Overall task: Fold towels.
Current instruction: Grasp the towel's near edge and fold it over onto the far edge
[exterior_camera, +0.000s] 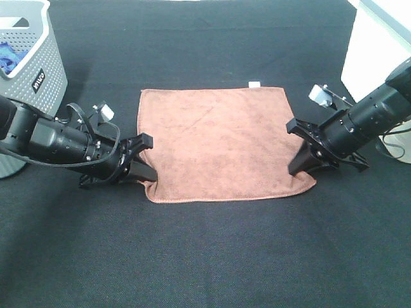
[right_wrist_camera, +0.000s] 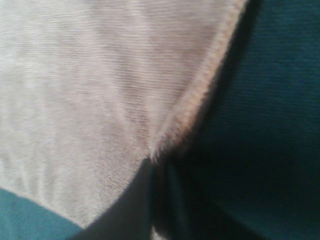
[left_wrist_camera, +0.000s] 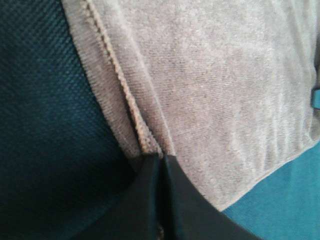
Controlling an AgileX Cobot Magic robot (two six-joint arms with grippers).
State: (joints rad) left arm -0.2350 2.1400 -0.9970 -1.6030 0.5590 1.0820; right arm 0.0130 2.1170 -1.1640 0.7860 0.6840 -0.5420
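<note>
Here left claw [left_wrist_camera: 160, 159] and right claw [right_wrist_camera: 156, 162] pinch towel [exterior_camera: 218, 141] edges.

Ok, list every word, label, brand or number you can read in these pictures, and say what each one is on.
"MIVO", first letter uncertain: white letters on a black label, running sideways up the wall of the grey basket.
White tag at the far edge of the towel: too small to read.
Both wrist views: no text.
</note>
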